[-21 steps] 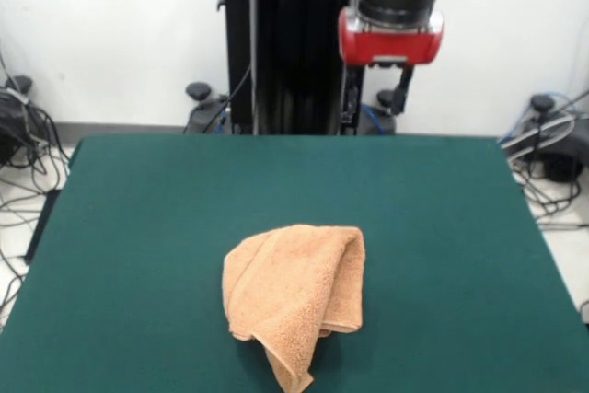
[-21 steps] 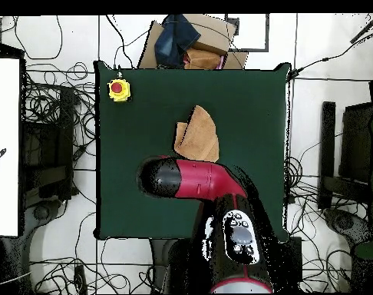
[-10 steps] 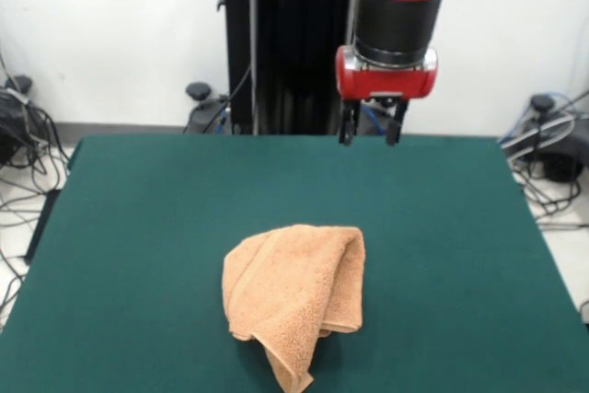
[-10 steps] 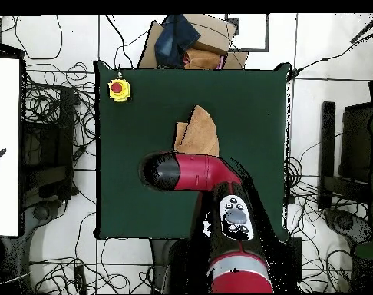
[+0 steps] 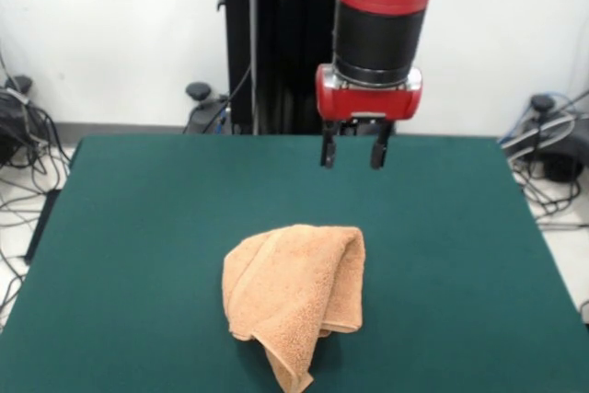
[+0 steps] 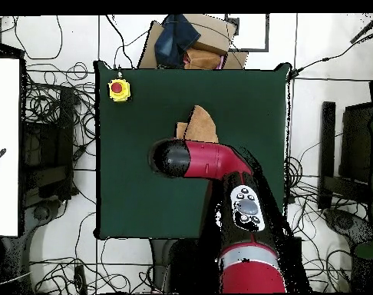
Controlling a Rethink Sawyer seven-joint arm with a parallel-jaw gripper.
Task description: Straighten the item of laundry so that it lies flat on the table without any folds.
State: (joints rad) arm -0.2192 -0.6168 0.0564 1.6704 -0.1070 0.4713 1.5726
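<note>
One peach towel [image 5: 294, 296] bunched and folded over, lying on green table [image 5: 138, 227] near middle, toward front-view near edge, one corner trailing toward that edge. Gripper [image 5: 352, 150] hanging above table beyond towel, clear of cloth, jaws apart, holding nothing. In overhead view, arm [image 6: 209, 161] covering part of towel [image 6: 199, 124]. Yellow box with red button [image 6: 118, 89] near one table [image 6: 251, 100] corner. White wall behind, black pedestal [image 5: 276, 43], tangled cables [image 5: 23, 154] on pale floor at both sides, cardboard box [image 6: 212, 54] past table edge.
</note>
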